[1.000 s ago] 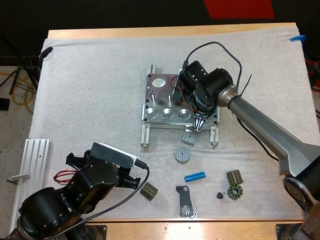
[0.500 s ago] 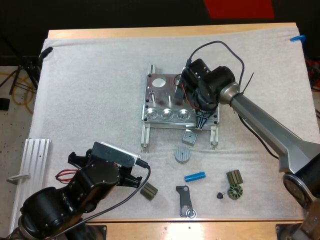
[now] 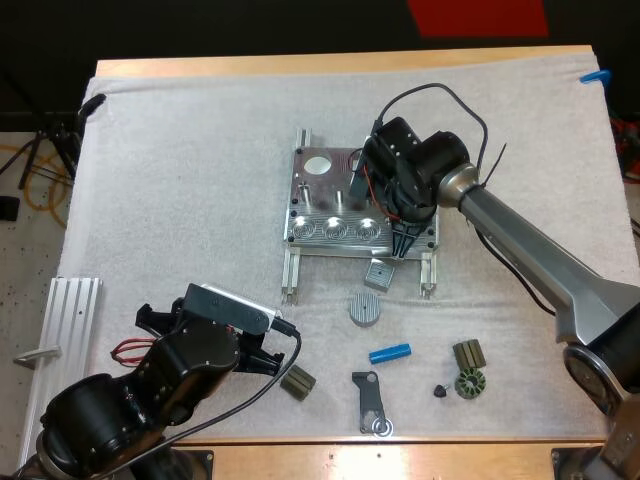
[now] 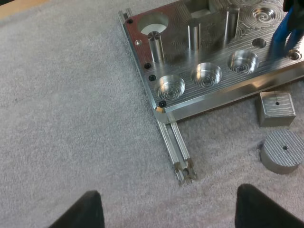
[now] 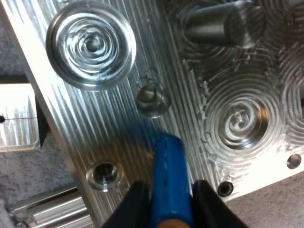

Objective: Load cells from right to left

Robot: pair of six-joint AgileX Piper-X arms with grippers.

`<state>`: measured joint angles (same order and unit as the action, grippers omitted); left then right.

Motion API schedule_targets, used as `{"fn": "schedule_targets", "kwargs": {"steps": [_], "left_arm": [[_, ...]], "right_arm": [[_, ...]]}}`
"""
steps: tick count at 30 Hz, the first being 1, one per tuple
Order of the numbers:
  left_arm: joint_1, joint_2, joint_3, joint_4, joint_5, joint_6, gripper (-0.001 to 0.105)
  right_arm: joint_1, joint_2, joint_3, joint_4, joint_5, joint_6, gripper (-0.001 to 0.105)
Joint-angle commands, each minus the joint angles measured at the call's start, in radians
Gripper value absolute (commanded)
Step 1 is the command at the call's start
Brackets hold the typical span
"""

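At the far left, a ribbed aluminium plate (image 3: 75, 312) lies at the edge of the white mat (image 3: 180, 170) that covers the desk.

My left arm comes in low at the near left corner, its wrist angled forward toward the middle of the mat. My left gripper (image 4: 169, 192) hovers over bare mat, just short of the near end of the fixture's left rail. Its 2 fingers (image 4: 90, 209) stand wide apart with nothing between them. A small dark block (image 3: 297, 382) sits just beside this arm.

The metal fixture (image 3: 325, 195) lies in the middle of the mat, with 3 round pockets (image 4: 205, 74) in a row along its near edge. All 3 are empty.

In front of the fixture sit a small square metal block (image 3: 378, 273) and a round metal disc (image 3: 365, 309). Nearer to me lie a loose blue cylinder (image 3: 390, 353) on its side and a black bracket (image 3: 370, 400). To their right are a small dark part (image 3: 440, 390), a dark toothed ring (image 3: 468, 384) and another dark block (image 3: 468, 353).

My right arm reaches in from the right edge, its long silver link running diagonally to the fixture, with the wrist bent downward. My right gripper (image 3: 402, 244) points down at the fixture's near right corner. Its fingers (image 5: 134, 204) are clamped on a blue piece (image 5: 168, 190), whose tip hangs by a small hole just right of the rightmost pocket.
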<state>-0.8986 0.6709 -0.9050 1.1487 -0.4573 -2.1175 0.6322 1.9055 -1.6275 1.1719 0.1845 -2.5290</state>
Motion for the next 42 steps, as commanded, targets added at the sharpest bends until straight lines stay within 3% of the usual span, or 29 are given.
{"fn": "schedule_targets", "kwargs": {"steps": [1,3,6,8,10,30,34,42], "left_arm": [[-0.006,-0.003,0.0,-0.008,-0.009,-0.001,0.058],[-0.006,-0.003,0.0,-0.008,-0.009,-0.002,0.058],[-0.006,-0.003,0.0,-0.008,-0.009,-0.002,0.058],[-0.006,-0.003,0.0,-0.008,-0.009,-0.002,0.058],[-0.006,-0.003,0.0,-0.008,-0.009,-0.002,0.058],[-0.006,-0.003,0.0,-0.008,-0.009,-0.002,0.058],[-0.006,-0.003,0.0,-0.008,-0.009,-0.002,0.058],[-0.006,-0.003,0.0,-0.008,-0.009,-0.002,0.058]], "right_arm": [[-0.004,0.008,-0.002,-0.01,-0.016,-0.006,0.01],[-0.004,0.008,-0.002,-0.013,-0.016,-0.007,0.012],[-0.004,0.008,-0.002,-0.013,-0.016,-0.007,0.025],[-0.004,0.008,-0.002,-0.017,-0.012,-0.007,0.039],[-0.004,0.008,-0.002,-0.029,-0.002,-0.007,0.043],[0.0,-0.097,-0.002,-0.12,-0.002,0.051,0.043],[0.0,-0.112,-0.002,-0.116,0.067,0.058,0.043],[0.0,-0.112,0.011,-0.086,0.099,0.063,0.043]]}}
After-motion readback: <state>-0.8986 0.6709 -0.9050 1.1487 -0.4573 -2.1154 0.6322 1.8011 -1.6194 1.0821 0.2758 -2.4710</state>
